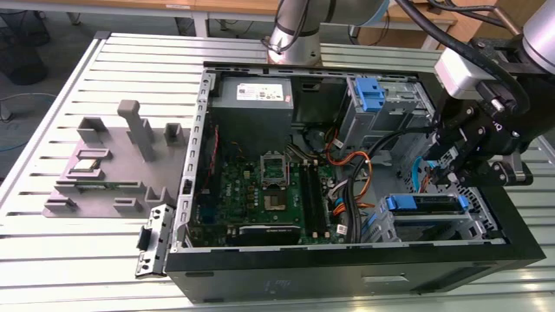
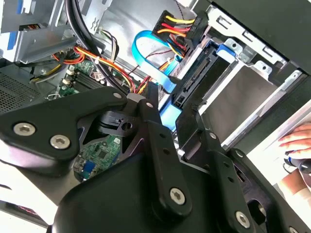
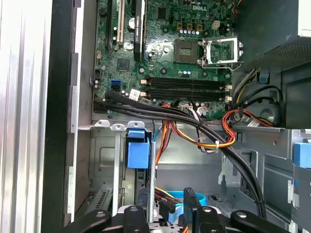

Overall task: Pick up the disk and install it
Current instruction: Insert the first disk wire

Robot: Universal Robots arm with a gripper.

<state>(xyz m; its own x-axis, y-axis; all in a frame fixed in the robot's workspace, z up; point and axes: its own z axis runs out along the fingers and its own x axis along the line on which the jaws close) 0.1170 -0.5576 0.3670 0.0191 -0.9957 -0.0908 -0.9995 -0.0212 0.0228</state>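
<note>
A: Now, item one: the gripper. Location and condition?

B: My gripper [image 1: 446,174], black, hangs inside the open computer case [image 1: 347,273], at the exterior view's right, over the drive cage [image 1: 485,224]. My fingers [image 2: 153,121] stand apart, and the gap between them shows in both wrist views. In the second wrist view a light-blue strip [image 2: 167,116] lies in that gap. I pinch nothing that I can see.

A: Item two: the disk?

B: The disk [image 1: 422,203], one unit, has a silver face and blue side rails. It stands on edge in the drive cage, below my fingertips in the exterior view. In the second wrist view the disk [image 2: 243,92] sits just beside my fingertips, with its black connector edge toward them. I cannot tell whether I touch it.

A: Sundries?

B: Blue ribbon cable [image 2: 146,46], looped near the connector edge. Red-and-yellow wire bundle [image 2: 170,24], running to a black plug just beside the disk. Motherboard [image 3: 160,48], on the case floor, well apart from my fingers. Grey power-supply box [image 1: 253,93], in the far corner. Grey parts fixture [image 1: 113,162], on the slatted table [image 1: 87,260], outside the case. A person's hand [image 2: 296,141], beyond the case wall.
</note>
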